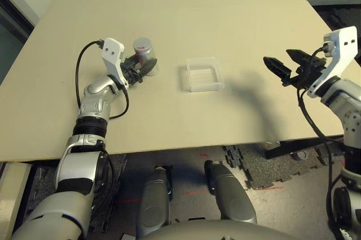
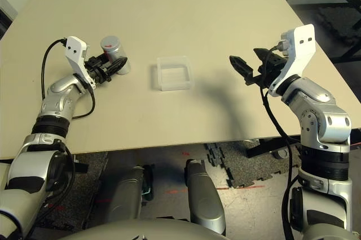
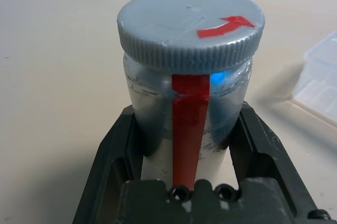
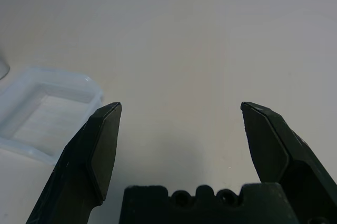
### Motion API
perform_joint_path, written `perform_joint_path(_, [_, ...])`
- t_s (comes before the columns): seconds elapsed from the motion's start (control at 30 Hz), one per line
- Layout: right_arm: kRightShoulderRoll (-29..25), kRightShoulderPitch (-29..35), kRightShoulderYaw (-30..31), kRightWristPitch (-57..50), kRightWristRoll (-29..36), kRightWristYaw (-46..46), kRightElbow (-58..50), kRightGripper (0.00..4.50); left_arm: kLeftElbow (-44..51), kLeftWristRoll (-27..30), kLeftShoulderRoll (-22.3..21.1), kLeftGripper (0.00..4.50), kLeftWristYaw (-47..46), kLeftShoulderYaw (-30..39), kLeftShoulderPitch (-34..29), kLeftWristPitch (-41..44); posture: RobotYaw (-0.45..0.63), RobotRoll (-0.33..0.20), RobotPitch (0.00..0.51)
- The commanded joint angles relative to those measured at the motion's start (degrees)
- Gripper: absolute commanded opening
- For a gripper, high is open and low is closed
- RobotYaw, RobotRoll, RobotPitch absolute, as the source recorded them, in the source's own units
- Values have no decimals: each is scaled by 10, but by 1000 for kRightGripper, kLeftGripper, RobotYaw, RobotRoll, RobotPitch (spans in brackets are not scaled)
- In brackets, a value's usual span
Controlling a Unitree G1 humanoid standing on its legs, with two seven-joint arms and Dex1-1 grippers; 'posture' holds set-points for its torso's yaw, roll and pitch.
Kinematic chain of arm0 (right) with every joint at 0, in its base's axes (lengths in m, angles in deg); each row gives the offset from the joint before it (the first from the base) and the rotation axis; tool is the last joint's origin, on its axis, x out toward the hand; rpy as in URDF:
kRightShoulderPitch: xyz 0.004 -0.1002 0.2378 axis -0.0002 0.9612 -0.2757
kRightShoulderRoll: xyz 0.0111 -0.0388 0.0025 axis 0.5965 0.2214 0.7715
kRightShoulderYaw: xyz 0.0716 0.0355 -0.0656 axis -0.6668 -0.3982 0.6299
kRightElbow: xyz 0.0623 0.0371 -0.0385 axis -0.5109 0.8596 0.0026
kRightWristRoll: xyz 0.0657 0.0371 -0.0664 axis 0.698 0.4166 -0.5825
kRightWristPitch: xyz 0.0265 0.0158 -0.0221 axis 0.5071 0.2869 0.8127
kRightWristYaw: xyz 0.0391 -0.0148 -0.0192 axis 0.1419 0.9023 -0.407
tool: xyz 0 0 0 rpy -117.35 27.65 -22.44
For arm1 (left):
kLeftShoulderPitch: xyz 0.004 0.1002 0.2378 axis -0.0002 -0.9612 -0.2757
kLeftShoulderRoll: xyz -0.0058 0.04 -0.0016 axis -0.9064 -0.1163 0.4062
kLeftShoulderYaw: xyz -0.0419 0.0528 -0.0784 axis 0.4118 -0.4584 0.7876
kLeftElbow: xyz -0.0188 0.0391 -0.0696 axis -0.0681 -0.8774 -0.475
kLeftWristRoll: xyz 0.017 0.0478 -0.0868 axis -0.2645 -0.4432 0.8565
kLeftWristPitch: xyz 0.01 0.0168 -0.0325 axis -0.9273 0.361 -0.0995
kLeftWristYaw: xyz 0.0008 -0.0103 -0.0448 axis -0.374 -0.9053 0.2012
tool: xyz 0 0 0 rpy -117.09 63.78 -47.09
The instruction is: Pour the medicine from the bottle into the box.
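In the left eye view, the robot's left gripper (image 1: pixel 148 66) is clamping the bottle (image 1: pixel 144 51), which is standing upright with its cap (image 1: pixel 142 43) on. The box (image 1: pixel 204 74) is sitting on the table (image 1: pixel 186 14) between the two grippers, apart from both. The right gripper (image 1: pixel 275 62) is hovering on the other side of the box, its two fingers spread apart.

In the right eye view, the same layout is showing, with the forearms reaching in over the table's near edge.

In the left wrist view, the two black fingers are pressing on opposite sides of the bottle below its grey cap. A red curved arrow is marking the cap's top, and a red stripe is running down the silver side. The box is lying near the bottle.

In the right wrist view, the fingers are standing wide apart with nothing between them, and the box is resting near one fingertip.
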State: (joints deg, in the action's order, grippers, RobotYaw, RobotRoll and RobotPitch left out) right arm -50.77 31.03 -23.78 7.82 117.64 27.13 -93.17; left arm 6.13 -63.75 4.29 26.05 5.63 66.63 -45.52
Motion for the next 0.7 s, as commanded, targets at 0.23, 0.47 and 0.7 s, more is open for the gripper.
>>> perform_joint_path(0.23, [-19, -17, 18, 13, -6, 31, 24, 4500, 39, 0, -9, 2446, 58, -15, 8, 0, -154, 0, 218])
perform_joint_path(0.47, [-44, -73, 33, 5, 17, 110, 63, 4500, 196, 51, -52, 2446, 195, -50, 9, 140, -141, 0, 220])
perform_joint_path(0.7, [-22, -166, 98, -26, 49, 180, 51, 4500, 293, 88, -36, 2446, 227, -78, 28, 233, -123, 0, 227])
